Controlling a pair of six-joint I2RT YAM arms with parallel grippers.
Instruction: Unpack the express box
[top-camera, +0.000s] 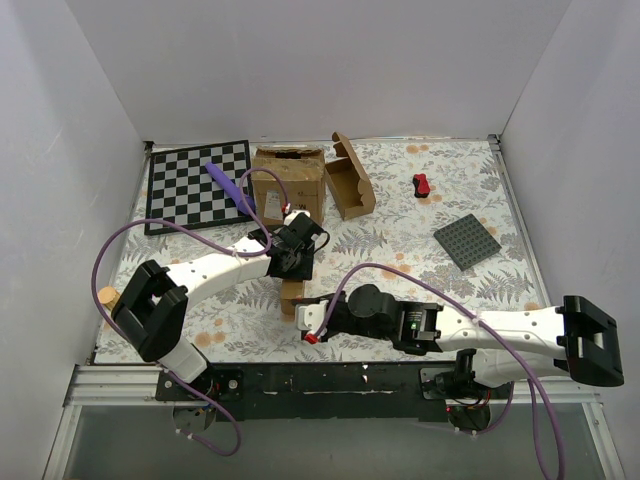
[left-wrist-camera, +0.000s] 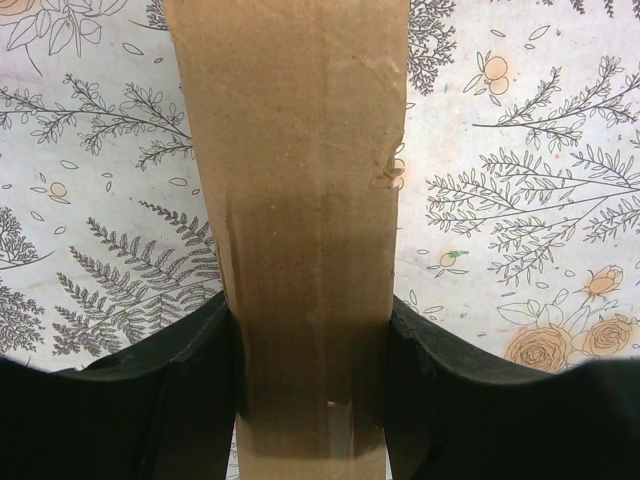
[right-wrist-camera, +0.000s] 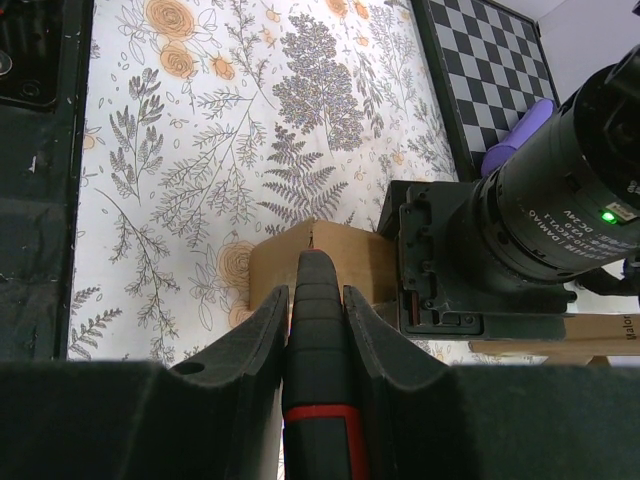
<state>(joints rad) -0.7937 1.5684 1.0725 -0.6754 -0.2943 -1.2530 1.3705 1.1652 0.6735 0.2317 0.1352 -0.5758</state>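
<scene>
The express box (top-camera: 292, 293) is a small plain brown cardboard mailer lying on the floral cloth in front of the arms. My left gripper (top-camera: 291, 256) is shut on it; in the left wrist view the box (left-wrist-camera: 300, 180) runs between both black fingers (left-wrist-camera: 180, 400). My right gripper (top-camera: 316, 322) is shut on a black tool with a red band (right-wrist-camera: 318, 400). The tool's tip touches the near top edge of the box (right-wrist-camera: 345, 258). The left arm's wrist (right-wrist-camera: 510, 220) stands just right of the box in the right wrist view.
A large brown carton with print (top-camera: 290, 182) and an open small mailer (top-camera: 350, 180) stand at the back. A chessboard (top-camera: 195, 185) with a purple object (top-camera: 228, 187) lies back left. A red item (top-camera: 421, 185) and a grey baseplate (top-camera: 467, 241) lie right.
</scene>
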